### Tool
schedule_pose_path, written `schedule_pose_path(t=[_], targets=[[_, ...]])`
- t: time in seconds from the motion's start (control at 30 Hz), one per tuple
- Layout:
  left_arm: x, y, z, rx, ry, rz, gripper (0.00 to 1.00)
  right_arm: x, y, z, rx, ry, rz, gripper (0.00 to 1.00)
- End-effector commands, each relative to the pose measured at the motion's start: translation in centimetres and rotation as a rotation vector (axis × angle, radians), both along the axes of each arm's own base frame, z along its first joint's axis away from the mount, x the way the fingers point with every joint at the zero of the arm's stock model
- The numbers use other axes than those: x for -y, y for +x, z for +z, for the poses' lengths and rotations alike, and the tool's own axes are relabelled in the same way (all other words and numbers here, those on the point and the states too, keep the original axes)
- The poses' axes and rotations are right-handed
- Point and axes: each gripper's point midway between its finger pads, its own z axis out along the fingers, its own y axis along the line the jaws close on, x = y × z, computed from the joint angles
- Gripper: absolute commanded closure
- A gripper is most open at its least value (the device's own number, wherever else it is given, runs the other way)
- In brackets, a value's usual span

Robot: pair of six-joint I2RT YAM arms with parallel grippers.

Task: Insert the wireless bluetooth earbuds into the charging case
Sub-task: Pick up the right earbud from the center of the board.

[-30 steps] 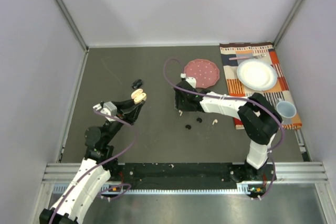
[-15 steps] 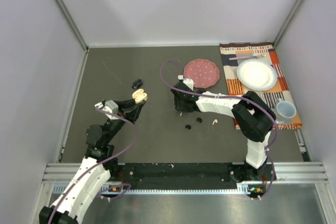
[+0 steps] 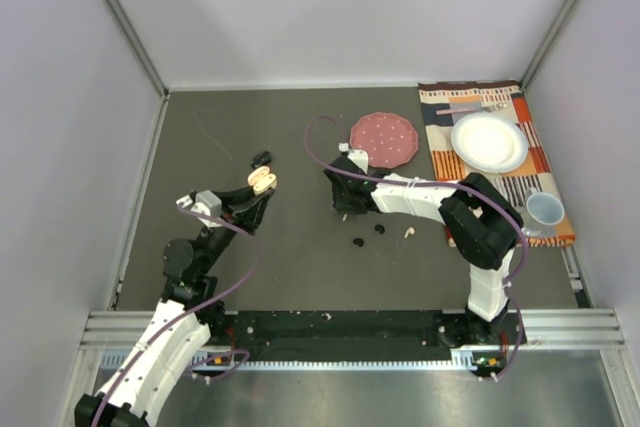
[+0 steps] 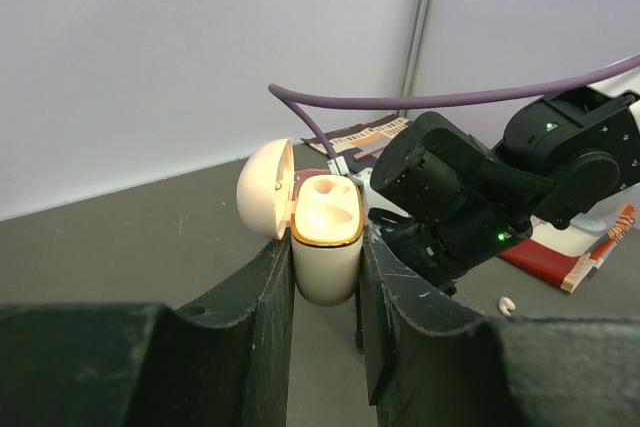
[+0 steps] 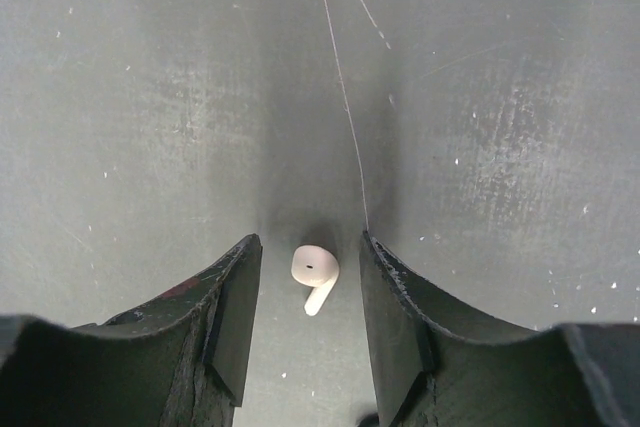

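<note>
My left gripper (image 4: 327, 250) is shut on the white charging case (image 4: 327, 237), held upright above the table with its lid (image 4: 266, 187) hinged open to the left; in the top view the case (image 3: 262, 180) sits left of centre. My right gripper (image 5: 310, 252) points down at the table, open. A white earbud (image 5: 314, 272) with a short stem lies on the table between its fingers, touching neither. A second white earbud (image 3: 408, 233) and two black earbuds (image 3: 358, 242) (image 3: 380, 229) lie loose on the table nearby.
A small black object (image 3: 261, 158) lies just behind the held case. A pink disc (image 3: 384, 137) sits behind the right gripper. At the right, a striped placemat (image 3: 530, 162) carries a white plate (image 3: 488, 142), a fork and a cup (image 3: 544, 209).
The right gripper has come down a little over the white earbud and its jaws have narrowed. The left gripper has held the case almost still.
</note>
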Motion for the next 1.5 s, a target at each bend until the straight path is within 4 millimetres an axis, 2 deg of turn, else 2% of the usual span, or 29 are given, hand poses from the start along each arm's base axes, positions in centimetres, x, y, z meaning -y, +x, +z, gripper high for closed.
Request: schedule_pose_path(t=[0.0, 0.33, 0.4, 0.87, 1.13, 1.47], targets=[[-0.7, -0.2, 2.5, 0.074, -0.048, 0.029, 1.0, -0.4, 0.2, 0.1, 0.012, -0.013, -0.008, 0.57], [-0.9, 0.0, 2.2, 0.066, -0.061, 0.039, 1.0, -0.3, 0.0, -0.5, -0.002, -0.024, -0.001, 0.63], [-0.8, 0.0, 2.2, 0.064, -0.06, 0.038, 1.0, -0.3, 0.1, -0.5, 0.001, -0.026, 0.001, 0.69], [-0.6, 0.3, 2.1, 0.053, -0.059, 0.028, 1.0, -0.9, -0.5, -0.8, -0.004, -0.045, 0.029, 0.68], [-0.6, 0.4, 1.7, 0.045, -0.061, 0.033, 1.0, 0.0, -0.5, -0.7, 0.031, -0.126, -0.012, 0.62], [-0.7, 0.4, 1.5, 0.04, -0.059, 0.04, 1.0, 0.2, -0.6, -0.6, 0.033, -0.133, -0.03, 0.65]])
